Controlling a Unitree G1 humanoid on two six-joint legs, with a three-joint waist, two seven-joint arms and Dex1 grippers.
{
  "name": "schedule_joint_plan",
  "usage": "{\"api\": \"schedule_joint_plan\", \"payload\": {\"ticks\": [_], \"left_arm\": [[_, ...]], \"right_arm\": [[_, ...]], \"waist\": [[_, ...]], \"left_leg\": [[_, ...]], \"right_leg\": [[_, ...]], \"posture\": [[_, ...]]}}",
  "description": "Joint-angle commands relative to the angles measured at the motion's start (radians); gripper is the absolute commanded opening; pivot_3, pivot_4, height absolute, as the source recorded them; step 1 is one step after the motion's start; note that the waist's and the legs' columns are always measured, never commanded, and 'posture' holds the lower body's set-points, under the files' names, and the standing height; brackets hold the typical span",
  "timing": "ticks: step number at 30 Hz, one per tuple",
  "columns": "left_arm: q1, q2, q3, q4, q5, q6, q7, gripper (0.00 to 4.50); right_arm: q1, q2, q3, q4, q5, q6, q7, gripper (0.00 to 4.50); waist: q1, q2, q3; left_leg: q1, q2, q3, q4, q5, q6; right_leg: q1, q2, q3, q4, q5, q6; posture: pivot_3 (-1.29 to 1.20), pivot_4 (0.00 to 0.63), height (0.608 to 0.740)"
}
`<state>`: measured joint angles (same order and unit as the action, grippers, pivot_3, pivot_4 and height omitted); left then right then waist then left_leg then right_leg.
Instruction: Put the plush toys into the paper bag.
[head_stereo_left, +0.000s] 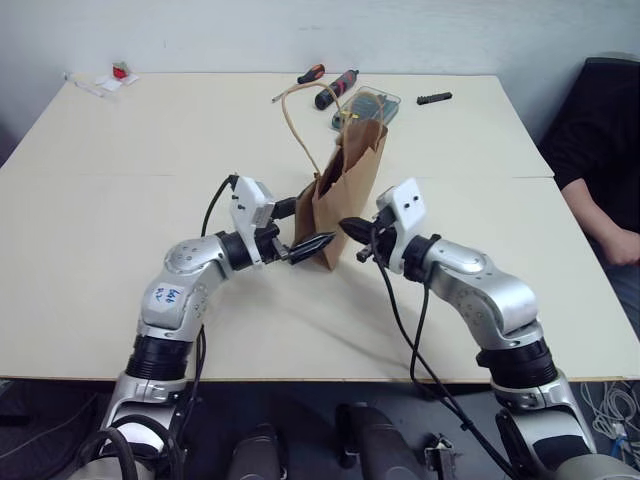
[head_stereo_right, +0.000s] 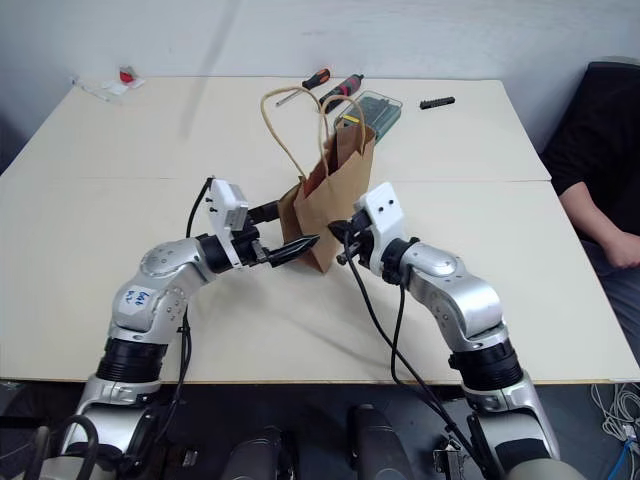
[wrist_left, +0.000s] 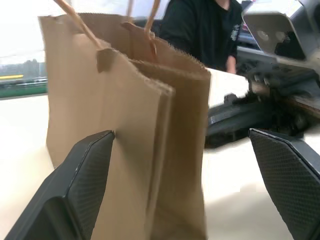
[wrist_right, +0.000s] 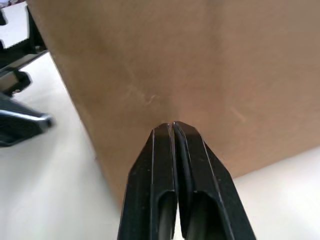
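Brown kraft paper bag (head_stereo_left: 345, 195) stands upright near the middle of the table (head_stereo_left: 120, 200), cord handles raised, flanked low on both sides by the arms. Left gripper (wrist_left: 185, 185) has its fingers spread wide around the bag's near corner. Right gripper (wrist_right: 174, 131) is pressed fully closed, tips against the bag's side panel, apparently not pinching paper. Bag contents cannot be seen; no plush toys can be made out on the table. Judgement: step in hand is steadying or opening the bag. Next move calls for a secure hold on the rim without toppling it.
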<state>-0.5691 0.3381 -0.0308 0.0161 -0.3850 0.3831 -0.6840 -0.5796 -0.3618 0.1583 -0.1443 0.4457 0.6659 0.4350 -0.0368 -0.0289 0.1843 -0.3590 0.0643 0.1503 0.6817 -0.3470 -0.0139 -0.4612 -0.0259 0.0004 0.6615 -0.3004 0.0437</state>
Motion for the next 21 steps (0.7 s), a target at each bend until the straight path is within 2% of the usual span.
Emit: {"api": "schedule_joint_plan", "payload": {"ticks": [1, 2, 5, 12, 17, 19, 21], "left_arm": [[-0.046, -0.037, 0.001, 0.048, 0.055, -0.04, 0.075, 4.5], [-0.053, -0.048, 0.003, 0.065, 0.063, -0.051, 0.084, 4.5], [-0.084, -0.088, 0.015, 0.13, 0.076, -0.094, 0.108, 3.93], [-0.158, -0.093, 0.034, 0.294, 0.056, -0.153, 0.0, 1.67], [-0.233, -0.033, -0.008, 0.406, 0.056, -0.216, -0.255, 0.16], [-0.247, -0.011, -0.018, 0.416, 0.047, -0.215, -0.345, 0.04], [-0.265, 0.041, -0.031, 0.403, 0.008, -0.142, -0.494, 0.0]], "right_arm": [[-0.014, 0.01, -0.007, 0.0, -0.027, -0.039, 0.03, 0.03], [-0.011, 0.011, -0.008, -0.001, -0.032, -0.041, 0.036, 0.03], [0.016, 0.003, -0.019, -0.024, -0.039, -0.04, 0.054, 0.0], [0.137, -0.066, -0.086, -0.159, -0.015, -0.038, 0.105, 0.0], [0.276, -0.171, -0.237, -0.302, 0.071, 0.016, 0.154, 0.0], [0.305, -0.209, -0.302, -0.344, 0.122, 0.059, 0.158, 0.0], [0.379, -0.32, -0.441, -0.416, 0.231, 0.109, 0.259, 0.37]], "waist": [[0.003, 0.0, 0.0], [0.005, 0.0, 0.0], [0.007, 0.0, 0.0], [0.008, 0.0, 0.0], [0.01, 0.0, 0.0], [0.01, 0.0, 0.0], [0.009, 0.0, 0.0]], "left_leg": [[0.0, 0.0, 0.0, 0.0, 0.0, 0.0], [0.0, 0.0, 0.0, 0.0, 0.0, 0.0], [0.0, 0.0, 0.0, 0.0, 0.0, 0.0], [0.0, 0.0, 0.0, 0.0, 0.0, 0.0], [0.0, 0.0, 0.0, 0.0, 0.0, 0.0], [-0.001, 0.0, -0.001, 0.0, 0.0, 0.0], [-0.001, 0.0, 0.0, 0.001, 0.0, 0.0]], "right_leg": [[0.0, 0.0, 0.0, 0.0, 0.0, 0.0], [0.0, 0.0, 0.0, 0.0, 0.0, 0.0], [0.0, 0.0, -0.001, 0.001, 0.0, 0.0], [0.0, 0.0, -0.001, 0.0, 0.0, 0.0], [0.0, 0.0, -0.002, 0.0, 0.0, 0.0], [0.0, 0.0, -0.003, -0.001, 0.0, 0.0], [0.0, 0.0, -0.003, -0.001, 0.0, 0.0]], "posture": [[0.0, 0.15, 0.74], [0.0, 0.15, 0.74], [0.0, 0.15, 0.74], [0.0, 0.15, 0.74], [0.0, 0.15, 0.74], [0.0, 0.15, 0.74], [0.0, 0.15, 0.74]]}}
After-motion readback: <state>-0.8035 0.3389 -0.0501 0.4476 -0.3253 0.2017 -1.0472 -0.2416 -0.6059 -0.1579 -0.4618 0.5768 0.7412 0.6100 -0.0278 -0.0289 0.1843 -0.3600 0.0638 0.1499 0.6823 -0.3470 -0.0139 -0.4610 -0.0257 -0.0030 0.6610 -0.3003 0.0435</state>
